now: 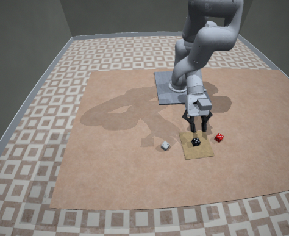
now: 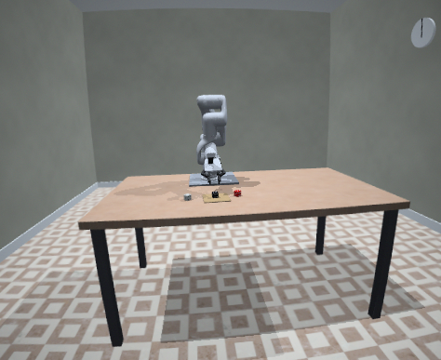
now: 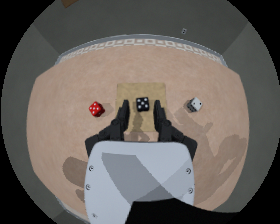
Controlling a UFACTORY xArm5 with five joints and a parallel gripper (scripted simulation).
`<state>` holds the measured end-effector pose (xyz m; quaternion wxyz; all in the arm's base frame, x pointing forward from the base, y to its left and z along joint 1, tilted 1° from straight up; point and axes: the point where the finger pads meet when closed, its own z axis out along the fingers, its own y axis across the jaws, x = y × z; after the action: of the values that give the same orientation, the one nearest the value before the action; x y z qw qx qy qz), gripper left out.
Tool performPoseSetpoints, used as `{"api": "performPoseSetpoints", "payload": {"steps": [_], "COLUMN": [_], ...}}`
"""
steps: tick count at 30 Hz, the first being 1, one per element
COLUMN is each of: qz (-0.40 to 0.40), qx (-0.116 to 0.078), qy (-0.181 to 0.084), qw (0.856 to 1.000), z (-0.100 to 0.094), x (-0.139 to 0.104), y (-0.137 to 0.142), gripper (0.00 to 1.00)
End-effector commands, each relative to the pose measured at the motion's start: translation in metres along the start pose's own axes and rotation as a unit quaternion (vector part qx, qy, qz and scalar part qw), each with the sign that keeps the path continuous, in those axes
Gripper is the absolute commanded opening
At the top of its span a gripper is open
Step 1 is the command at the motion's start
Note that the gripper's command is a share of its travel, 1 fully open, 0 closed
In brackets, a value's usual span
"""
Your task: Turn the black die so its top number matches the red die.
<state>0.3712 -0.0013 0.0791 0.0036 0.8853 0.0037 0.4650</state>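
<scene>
The black die [image 1: 196, 141] lies flat on the tan mat [image 1: 197, 146], near the mat's far half, with white pips on top. It shows in the wrist view [image 3: 143, 103] just past my fingertips. The red die [image 1: 219, 137] lies on the table right of the mat, apart from it, and shows in the wrist view [image 3: 95, 108]. My gripper [image 1: 199, 130] hangs above the mat's far edge, pointing down, with its fingers parted and nothing between them [image 3: 141, 112]. It does not touch the black die.
A light grey die [image 1: 165, 146] lies on the table left of the mat and shows in the wrist view [image 3: 195, 103]. The arm's grey base plate [image 1: 170, 87] sits behind the mat. The table's front edge [image 2: 241, 216] is well in front of the dice.
</scene>
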Motion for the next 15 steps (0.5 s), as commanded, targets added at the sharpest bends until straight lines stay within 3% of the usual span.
{"api": "performPoseSetpoints", "payload": {"steps": [1,15], "qz": [0.000,0.000], "qx": [0.000,0.000], "qy": [-0.003,-0.006], "qw": [1.000,1.000], "z": [-0.006,-0.016], "x": [0.009,0.024], "y": [0.000,0.000], "gripper": [0.47,0.47]}}
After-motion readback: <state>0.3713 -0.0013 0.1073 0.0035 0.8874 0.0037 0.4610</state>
